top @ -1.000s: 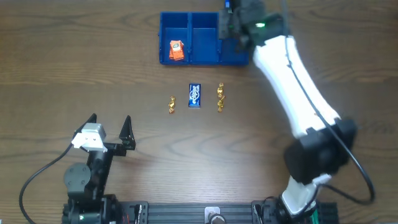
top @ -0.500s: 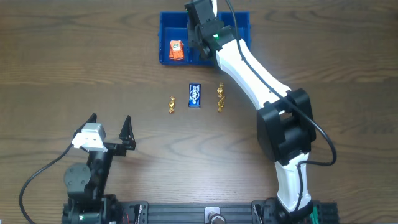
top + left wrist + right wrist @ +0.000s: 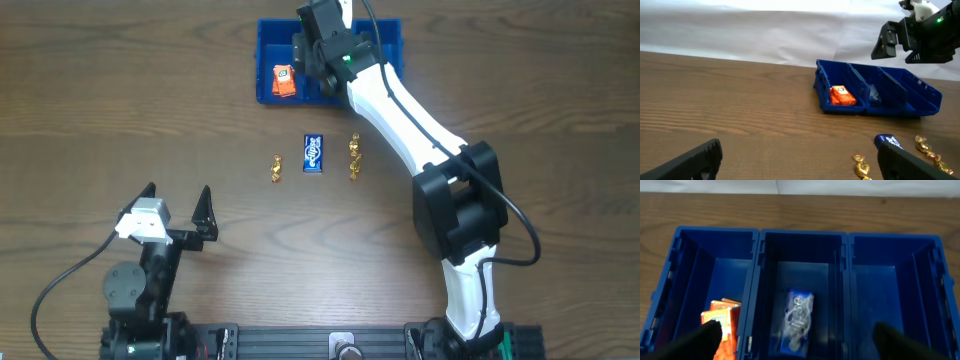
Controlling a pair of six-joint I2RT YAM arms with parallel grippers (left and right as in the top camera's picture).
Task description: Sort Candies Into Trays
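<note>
The blue tray point(image 3: 264, 50) stands at the far side of the wooden table point(image 3: 100, 120), and it has three compartments side by side. The right gripper point(image 3: 308, 50) hangs above the tray. In its own wrist view it is over the middle compartment, with its fingers spread wide and nothing between them. In the left wrist view this gripper is lifted above the rim of the tray and does not touch it. In the left compartment lies an orange candy point(image 3: 722, 322), in the nearer half of that compartment. Into the middle compartment a blue-and-silver candy point(image 3: 799, 311) is just dropping, about in the centre between the two dividing walls. On the table in front of the tray, apart from it, four more candies lie in a loose row. A blue candy point(image 3: 313, 153) is in the middle, and a single gold candy point(image 3: 277, 168) is near it on the left arm's side. On the right arm's side there are a farther gold candy point(image 3: 354, 146) and a nearer gold candy point(image 3: 354, 171), just beside each other, one behind the other. None of the gold ones touches the blue candy. The left gripper point(image 3: 178, 203) is close to the base of its arm, high over the table and well apart from the candies and from the tray; its fingers are wide apart and they hold nothing
</note>
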